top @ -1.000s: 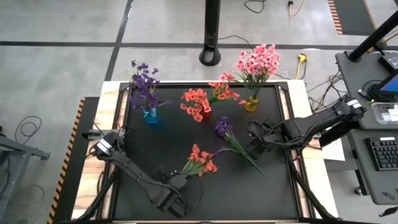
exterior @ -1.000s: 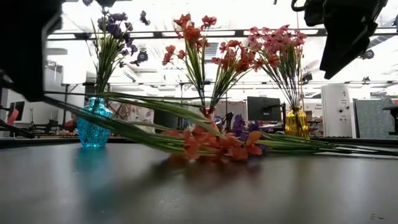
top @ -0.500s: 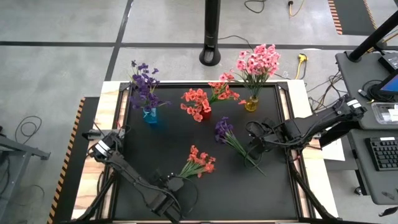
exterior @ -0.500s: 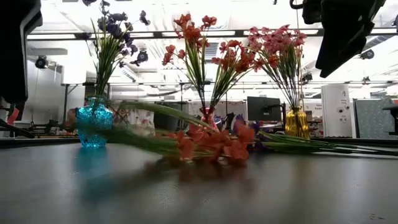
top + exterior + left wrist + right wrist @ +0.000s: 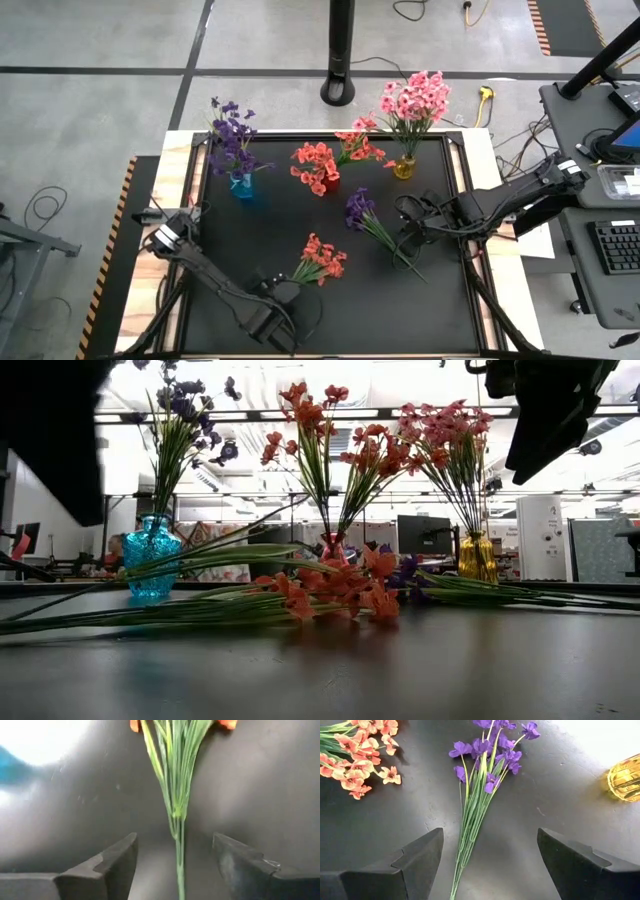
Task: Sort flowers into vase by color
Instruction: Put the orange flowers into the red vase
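Note:
A loose coral-red flower sprig (image 5: 322, 262) lies flat on the black mat near the front. Its green stem (image 5: 179, 835) runs between the open fingers of my left gripper (image 5: 175, 850), which stand on either side without touching it. A loose purple sprig (image 5: 370, 222) lies to the right. My right gripper (image 5: 490, 855) hangs open above its stem end (image 5: 465, 850), clear of it. At the back stand a blue vase (image 5: 241, 186) of purple flowers, a red vase (image 5: 328, 186) of coral ones and a yellow vase (image 5: 404, 168) of pink ones.
The three vases stand in a row along the far part of the mat (image 5: 260, 240). Wooden table borders (image 5: 180, 160) frame the mat. A dark pole (image 5: 340, 60) rises behind the table. A desk with a keyboard (image 5: 615, 245) stands to the right.
The coral sprig's stem end was held up off the table on the left a second ago. It has now dropped and lies flat on the mat. Its blossoms have stayed about where they were. The right arm has kept still.

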Controlling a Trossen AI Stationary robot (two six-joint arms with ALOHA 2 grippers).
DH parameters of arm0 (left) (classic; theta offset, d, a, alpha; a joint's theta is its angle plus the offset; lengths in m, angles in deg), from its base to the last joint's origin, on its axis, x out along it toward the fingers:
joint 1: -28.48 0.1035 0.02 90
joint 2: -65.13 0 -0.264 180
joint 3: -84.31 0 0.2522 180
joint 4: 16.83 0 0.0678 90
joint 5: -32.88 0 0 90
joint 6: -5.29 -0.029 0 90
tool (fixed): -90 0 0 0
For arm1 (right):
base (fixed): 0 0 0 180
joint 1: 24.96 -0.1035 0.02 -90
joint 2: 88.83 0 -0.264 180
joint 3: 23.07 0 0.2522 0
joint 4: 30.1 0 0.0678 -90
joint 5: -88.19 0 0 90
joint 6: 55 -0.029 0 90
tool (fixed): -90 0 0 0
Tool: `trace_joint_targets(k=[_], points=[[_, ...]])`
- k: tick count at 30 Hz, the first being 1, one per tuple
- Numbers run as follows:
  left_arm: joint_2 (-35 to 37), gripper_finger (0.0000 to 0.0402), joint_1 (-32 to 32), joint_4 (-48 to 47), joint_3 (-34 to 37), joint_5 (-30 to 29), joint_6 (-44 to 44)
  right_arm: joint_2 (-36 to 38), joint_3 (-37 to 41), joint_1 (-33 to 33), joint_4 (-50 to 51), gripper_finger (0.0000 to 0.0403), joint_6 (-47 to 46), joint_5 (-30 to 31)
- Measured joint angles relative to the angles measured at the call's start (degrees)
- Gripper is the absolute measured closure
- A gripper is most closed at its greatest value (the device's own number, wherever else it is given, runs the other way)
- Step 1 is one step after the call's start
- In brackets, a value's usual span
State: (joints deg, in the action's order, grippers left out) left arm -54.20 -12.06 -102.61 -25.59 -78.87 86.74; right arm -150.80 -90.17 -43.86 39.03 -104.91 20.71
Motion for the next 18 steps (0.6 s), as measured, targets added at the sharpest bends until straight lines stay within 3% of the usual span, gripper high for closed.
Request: trace_joint_targets(k=[6, 10, 18], points=[[0.0, 0.0169, 2.3, 1.1, 0.6, -0.2, -4.4, 0.0, 0.0, 0.0, 0.0, 0.0087, 0.0, -0.1], [0.0, 0.0181, 3.0, 6.9, 2.0, -0.2, -7.5, 0.0, 0.0, 0.0, 0.0, 0.0087, 0.0, -0.3], [-0.1, 0.0195, 4.7, 16.7, 10.1, -0.2, -7.4, 0.0, 0.0, 0.0, 0.0, 0.0087, 0.4, -0.3]])
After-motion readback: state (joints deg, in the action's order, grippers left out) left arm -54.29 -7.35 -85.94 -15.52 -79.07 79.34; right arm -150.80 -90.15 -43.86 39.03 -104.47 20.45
